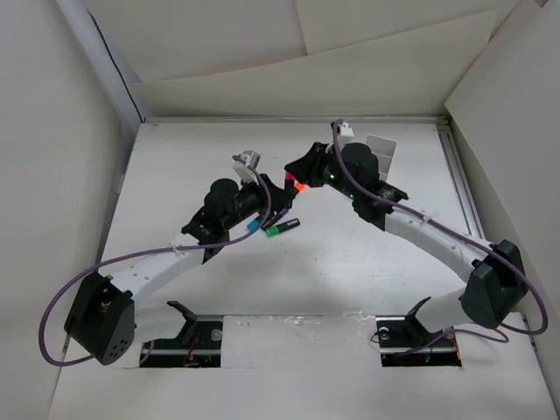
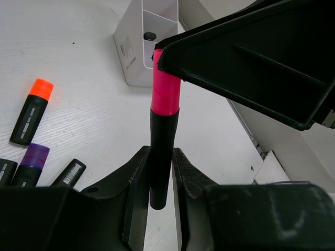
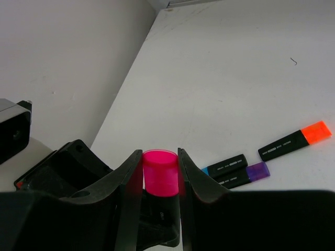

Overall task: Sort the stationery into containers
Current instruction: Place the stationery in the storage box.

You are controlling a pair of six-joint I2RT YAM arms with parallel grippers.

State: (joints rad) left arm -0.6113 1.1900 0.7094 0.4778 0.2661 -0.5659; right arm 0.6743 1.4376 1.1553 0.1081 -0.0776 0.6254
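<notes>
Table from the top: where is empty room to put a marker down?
The white table is bare between the left arm and right arm, nearer than the green-capped black marker, and along the far edge left of the white plastic organiser. The middle is crowded: both jaws meet there beside loose markers.

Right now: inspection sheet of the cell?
Surface: white table, few small marks.
Job's things: pink marker held off the table; organiser upright, small dark item inside; orange marker, purple marker, blue marker, green marker lying loose.
Clutter: nothing seen.
End effectors: left end effector shut on the marker's black body; right end effector shut on its pink end.
Cables: purple cables loop along both arms.
Surroundings: pale walls on three sides.
</notes>
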